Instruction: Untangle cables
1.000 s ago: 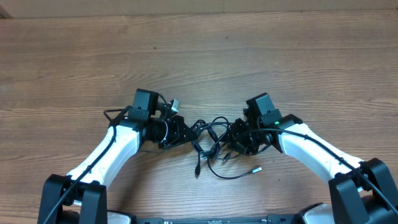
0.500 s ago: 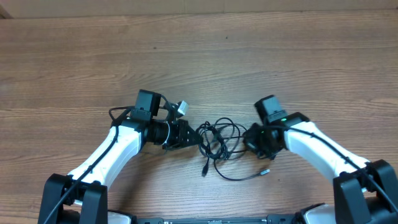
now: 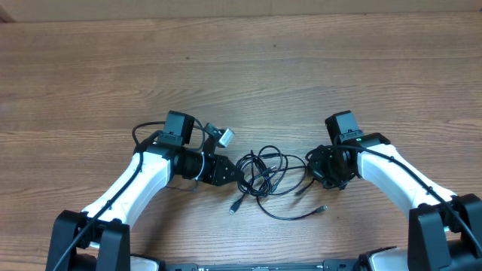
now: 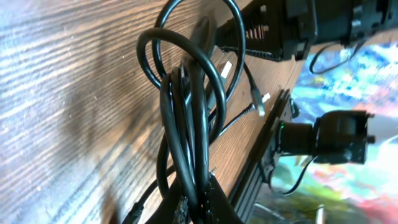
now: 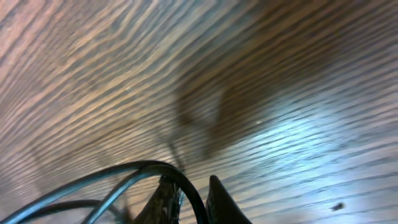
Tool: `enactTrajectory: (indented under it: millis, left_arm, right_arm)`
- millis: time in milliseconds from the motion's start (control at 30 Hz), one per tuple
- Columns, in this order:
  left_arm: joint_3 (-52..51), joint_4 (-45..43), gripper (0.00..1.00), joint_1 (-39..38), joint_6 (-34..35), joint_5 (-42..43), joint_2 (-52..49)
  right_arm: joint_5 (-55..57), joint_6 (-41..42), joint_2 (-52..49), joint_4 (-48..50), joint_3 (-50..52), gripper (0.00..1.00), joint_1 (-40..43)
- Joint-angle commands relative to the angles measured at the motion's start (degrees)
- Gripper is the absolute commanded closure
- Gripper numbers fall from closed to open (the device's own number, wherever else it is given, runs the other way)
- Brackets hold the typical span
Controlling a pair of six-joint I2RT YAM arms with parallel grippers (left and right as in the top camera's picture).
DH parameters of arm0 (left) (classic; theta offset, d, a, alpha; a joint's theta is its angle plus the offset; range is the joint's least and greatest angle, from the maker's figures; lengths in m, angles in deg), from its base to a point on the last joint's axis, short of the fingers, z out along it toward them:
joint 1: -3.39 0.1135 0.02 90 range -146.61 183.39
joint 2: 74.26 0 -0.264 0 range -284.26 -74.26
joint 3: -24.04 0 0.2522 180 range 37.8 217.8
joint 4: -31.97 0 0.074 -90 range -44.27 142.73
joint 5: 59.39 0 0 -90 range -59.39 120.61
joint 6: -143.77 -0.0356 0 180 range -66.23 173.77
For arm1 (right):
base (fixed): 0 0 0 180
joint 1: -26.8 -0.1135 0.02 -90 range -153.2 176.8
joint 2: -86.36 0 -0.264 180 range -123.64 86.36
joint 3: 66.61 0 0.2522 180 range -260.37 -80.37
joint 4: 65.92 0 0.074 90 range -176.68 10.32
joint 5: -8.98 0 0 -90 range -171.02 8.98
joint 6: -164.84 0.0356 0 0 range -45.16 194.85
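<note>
The cables (image 3: pixel 265 167) lie as a tangle of thin black loops on the wood table between my two arms. Loose plug ends rest toward the table front (image 3: pixel 233 208) (image 3: pixel 322 208). My left gripper (image 3: pixel 230 172) is at the tangle's left side. In the left wrist view this left gripper (image 4: pixel 196 208) is shut on a bunch of several cable strands (image 4: pixel 186 112) that run up from it. My right gripper (image 3: pixel 313 167) is at the tangle's right side. In the right wrist view the right gripper (image 5: pixel 193 202) is slightly open around a couple of cable strands (image 5: pixel 143 167) that pass between its fingers.
The wooden table (image 3: pixel 241 68) stretches far behind the arms. A small white camera (image 3: pixel 223 137) sticks out by the left wrist. The left wrist view shows the table's front edge (image 4: pixel 261 155) and a black camera on a stand (image 4: pixel 329 134) beyond it.
My right gripper has moved right, away from the tangle, drawing a cable strand with it. The loops have spread out and a plug end slid left. The left gripper shifted slightly.
</note>
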Motion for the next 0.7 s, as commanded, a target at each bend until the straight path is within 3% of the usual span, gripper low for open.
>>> enactTrajectory:
  millis: [0, 67, 167, 267, 400, 467, 533, 633, 667]
  left_arm:
    - [0.4, -0.6, 0.96, 0.8, -8.4, 4.7, 0.4]
    - [0.4, -1.8, 0.96, 0.8, -8.0, 5.7, 0.4]
    - [0.4, -4.0, 0.96, 0.8, -3.9, 5.6, 0.4]
    - [0.4, -5.5, 0.96, 0.8, 0.7, 5.3, 0.4]
    - [0.4, -5.5, 0.96, 0.8, 8.5, -1.9, 0.4]
    - [0.4, -5.3, 0.96, 0.8, 16.2, -6.8, 0.4]
    - [0.4, -4.9, 0.95, 0.8, 30.0, -13.2, 0.4]
    - [0.4, -3.5, 0.78, 0.7, 45.9, -19.8, 0.4]
    - [0.4, -2.9, 0.66, 0.7, 50.7, -21.4, 0.4]
  right_arm:
    - [9.6, -1.0, 0.3, -1.0, 0.4, 0.85, 1.2]
    - [9.5, -1.0, 0.3, -1.2, 0.4, 0.73, 1.2]
    - [8.6, -1.2, 0.3, -1.2, 0.4, 0.39, 1.1]
    - [3.8, -1.9, 0.3, -1.2, 0.4, 0.17, 1.1]
    - [-2.5, -1.9, 0.3, -1.2, 0.4, 0.08, 1.0]
    - [-5.2, -1.9, 0.3, -1.2, 0.4, 0.06, 1.0]
    - [-6.8, -1.8, 0.3, -1.2, 0.4, 0.0, 0.5]
    - [-6.7, -1.2, 0.3, -1.2, 0.4, 0.0, 0.0]
    - [-6.7, -0.6, 0.3, -1.3, 0.4, 0.0, 0.0]
